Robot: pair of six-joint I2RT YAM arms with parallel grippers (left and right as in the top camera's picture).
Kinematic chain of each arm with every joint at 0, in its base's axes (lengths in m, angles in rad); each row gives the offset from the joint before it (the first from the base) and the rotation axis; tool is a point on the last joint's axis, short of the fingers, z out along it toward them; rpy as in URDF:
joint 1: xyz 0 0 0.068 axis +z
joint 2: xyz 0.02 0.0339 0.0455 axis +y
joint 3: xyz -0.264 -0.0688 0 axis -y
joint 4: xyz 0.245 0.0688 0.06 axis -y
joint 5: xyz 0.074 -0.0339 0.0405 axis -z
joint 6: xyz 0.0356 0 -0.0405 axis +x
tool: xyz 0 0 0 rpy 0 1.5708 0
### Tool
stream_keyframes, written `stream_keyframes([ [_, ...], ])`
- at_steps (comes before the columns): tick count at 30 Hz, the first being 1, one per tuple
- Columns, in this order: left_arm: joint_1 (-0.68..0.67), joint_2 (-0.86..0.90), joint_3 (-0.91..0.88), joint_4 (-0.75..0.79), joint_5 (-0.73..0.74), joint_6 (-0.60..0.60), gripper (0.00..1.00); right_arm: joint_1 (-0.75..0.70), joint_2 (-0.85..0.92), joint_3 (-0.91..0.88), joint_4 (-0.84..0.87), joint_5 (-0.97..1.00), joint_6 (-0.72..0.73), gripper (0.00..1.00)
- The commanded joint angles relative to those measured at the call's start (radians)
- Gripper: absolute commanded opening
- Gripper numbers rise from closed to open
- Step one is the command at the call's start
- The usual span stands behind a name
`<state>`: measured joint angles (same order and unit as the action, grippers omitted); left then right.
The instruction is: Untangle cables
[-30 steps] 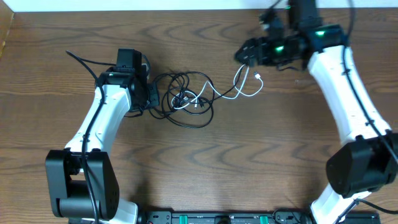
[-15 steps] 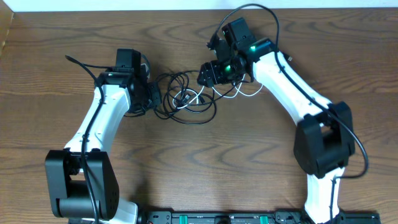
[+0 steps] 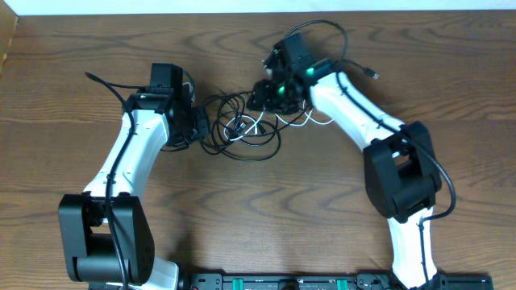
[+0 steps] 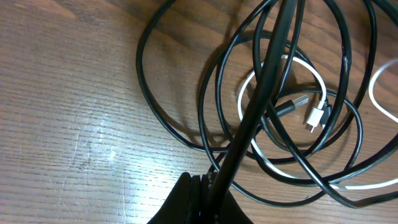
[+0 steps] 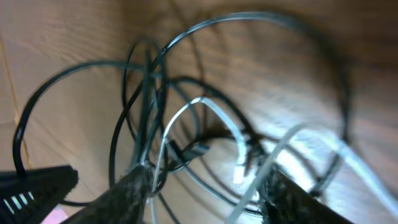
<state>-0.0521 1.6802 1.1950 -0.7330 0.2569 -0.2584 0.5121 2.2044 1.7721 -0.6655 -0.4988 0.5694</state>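
Black and white cables [image 3: 242,129] lie knotted on the surface [image 3: 322,201]. Left end effector [image 4: 202,190] pinches a black strand [image 4: 261,93] at the knot's edge. Right end effector [image 5: 208,186], spread over the knot, might snag several loops and cinch it.

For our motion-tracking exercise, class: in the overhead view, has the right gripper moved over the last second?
Yes. The right gripper swung left and slightly down the picture, reaching the right edge of the tangled cables.

The left pincer [image 4: 208,186] clamps a taut black cable [image 4: 258,93] above looped black cables [image 4: 139,68] and a white cable [image 4: 240,99] on the bench [image 4: 74,124].
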Motion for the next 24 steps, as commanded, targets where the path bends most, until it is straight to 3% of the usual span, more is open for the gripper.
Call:
stream_keyframes([
  [1, 0.006, 0.009, 0.0, -0.003, 0.005, 0.002, 0.07, 0.022, 0.013, 0.006, -0.004, 0.029, 0.092, 0.49],
  [8, 0.006, 0.009, 0.0, -0.003, 0.005, 0.002, 0.07, 0.028, 0.068, 0.006, -0.008, 0.029, 0.122, 0.35],
  [10, 0.006, 0.009, 0.0, -0.003, 0.004, 0.002, 0.07, 0.024, 0.072, 0.006, -0.008, 0.029, 0.122, 0.22],
  [12, 0.006, 0.009, 0.0, -0.003, 0.004, 0.002, 0.07, 0.018, 0.071, 0.006, 0.003, 0.029, 0.12, 0.01],
  [24, 0.006, 0.014, 0.0, -0.004, -0.014, 0.002, 0.07, -0.064, -0.134, 0.045, 0.04, -0.193, -0.003, 0.01],
])
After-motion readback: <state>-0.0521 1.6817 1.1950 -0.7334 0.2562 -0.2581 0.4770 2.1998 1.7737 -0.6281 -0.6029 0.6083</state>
